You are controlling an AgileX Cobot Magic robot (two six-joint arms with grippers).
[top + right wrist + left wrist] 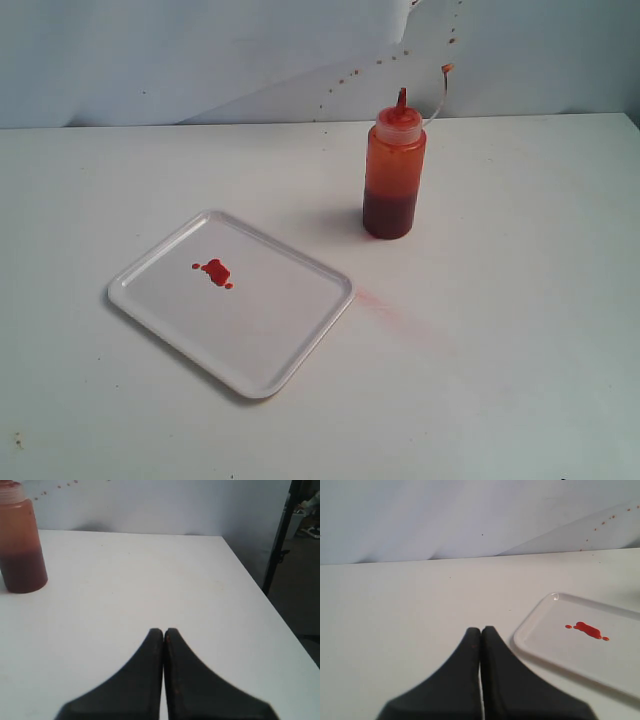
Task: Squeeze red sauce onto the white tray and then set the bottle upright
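The bottle (393,176) stands upright on the table behind the white tray (285,340), its red nozzle pointing up; its lower body shows in the right wrist view (20,545). A blob of red sauce (215,271) with small drops beside it lies on the tray, also seen in the left wrist view as red sauce (587,630) on the tray (540,645). My left gripper (481,630) is shut and empty, over bare table beside the tray's corner. Well away from the bottle, my right gripper (163,631) is shut and holds nothing. Neither arm shows in the exterior view.
A faint pink smear (385,308) marks the table just right of the tray. The table's right edge (260,592) drops off beside my right gripper, with a dark stand (280,535) beyond it. A spotted white backdrop (300,60) rises behind the table.
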